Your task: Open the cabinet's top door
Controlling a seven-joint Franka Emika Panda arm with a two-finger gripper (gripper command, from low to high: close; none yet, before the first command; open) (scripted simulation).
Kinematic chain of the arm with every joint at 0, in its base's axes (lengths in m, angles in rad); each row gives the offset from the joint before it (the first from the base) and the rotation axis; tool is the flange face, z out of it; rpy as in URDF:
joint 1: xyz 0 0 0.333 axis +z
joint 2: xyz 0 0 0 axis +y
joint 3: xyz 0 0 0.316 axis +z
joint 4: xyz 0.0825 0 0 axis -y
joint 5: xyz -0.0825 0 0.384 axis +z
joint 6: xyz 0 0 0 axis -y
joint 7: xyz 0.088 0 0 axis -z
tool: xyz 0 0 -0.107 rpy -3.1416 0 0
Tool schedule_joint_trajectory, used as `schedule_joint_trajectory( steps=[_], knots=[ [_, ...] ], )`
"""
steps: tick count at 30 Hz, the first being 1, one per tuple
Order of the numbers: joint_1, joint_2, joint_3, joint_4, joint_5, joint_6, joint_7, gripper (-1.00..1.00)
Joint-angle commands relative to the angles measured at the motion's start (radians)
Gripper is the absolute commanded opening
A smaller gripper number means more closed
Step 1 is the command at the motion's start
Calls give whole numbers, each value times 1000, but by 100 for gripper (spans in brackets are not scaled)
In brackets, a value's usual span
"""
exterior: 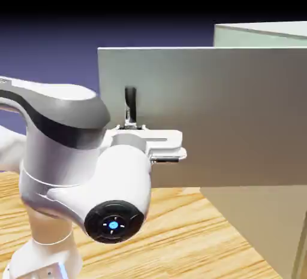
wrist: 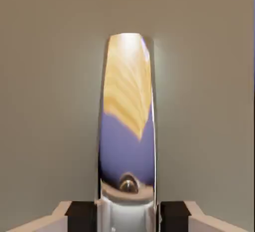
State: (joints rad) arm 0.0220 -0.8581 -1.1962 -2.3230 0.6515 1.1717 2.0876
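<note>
The top door (exterior: 228, 116) is a wide pale grey-beige panel, swung out from the cabinet (exterior: 264, 32) and facing the exterior view. Its slim chrome bar handle (exterior: 130, 99) stands upright near the panel's left edge. My gripper (exterior: 130, 120) is shut on the lower part of that handle. In the hand view the handle (wrist: 127, 111) appears as a tall glossy bar reflecting wood and violet, rising between my two dark fingertips (wrist: 82, 216), with the door's flat face (wrist: 50, 101) filling everything behind it. My gripper (wrist: 127, 218) clamps the bar's base.
The wooden table (exterior: 186, 236) lies below the door. The cabinet's lower body (exterior: 264, 224) stands at the right. My bulky white arm (exterior: 78, 170) fills the lower left. The shorter panel and its handle are out of view.
</note>
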Motion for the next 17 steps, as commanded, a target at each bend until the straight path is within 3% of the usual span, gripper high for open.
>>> schedule_joint_trajectory(
  steps=[1,17],
  knots=[
    [36,6,-30,32,-12,-23,-1,-100],
    [611,-92,-396,568,-153,-334,102,-100]
  ],
)
